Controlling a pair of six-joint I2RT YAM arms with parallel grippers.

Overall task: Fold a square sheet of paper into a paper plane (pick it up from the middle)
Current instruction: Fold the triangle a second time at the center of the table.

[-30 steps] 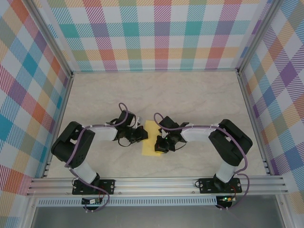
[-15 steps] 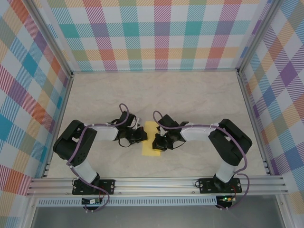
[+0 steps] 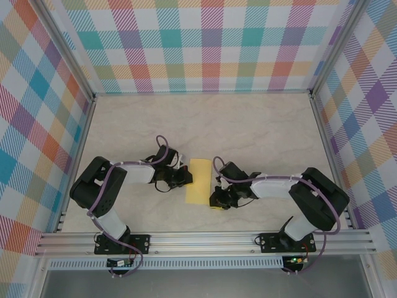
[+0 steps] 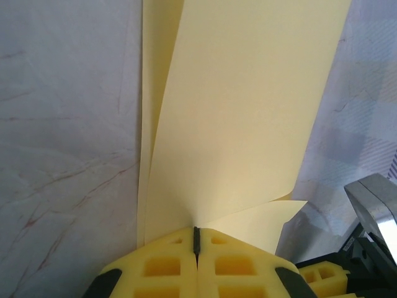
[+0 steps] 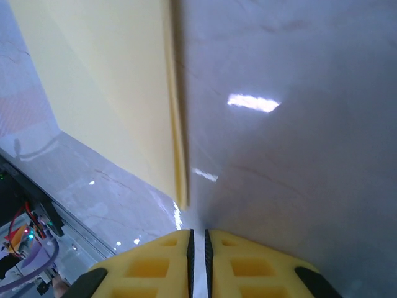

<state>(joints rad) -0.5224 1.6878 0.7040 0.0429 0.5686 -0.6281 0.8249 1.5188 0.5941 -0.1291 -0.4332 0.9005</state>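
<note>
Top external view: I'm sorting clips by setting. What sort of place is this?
Likely a lab robot cell: a marble-look table boxed in by plaid-printed walls, with an aluminium rail frame along the near edge.

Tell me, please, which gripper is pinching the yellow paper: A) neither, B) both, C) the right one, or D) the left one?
D: in the left wrist view the yellow paper comes out from between the shut fingers of the left gripper, while the right gripper sits just short of the paper's corner with nothing between its fingers.
</note>
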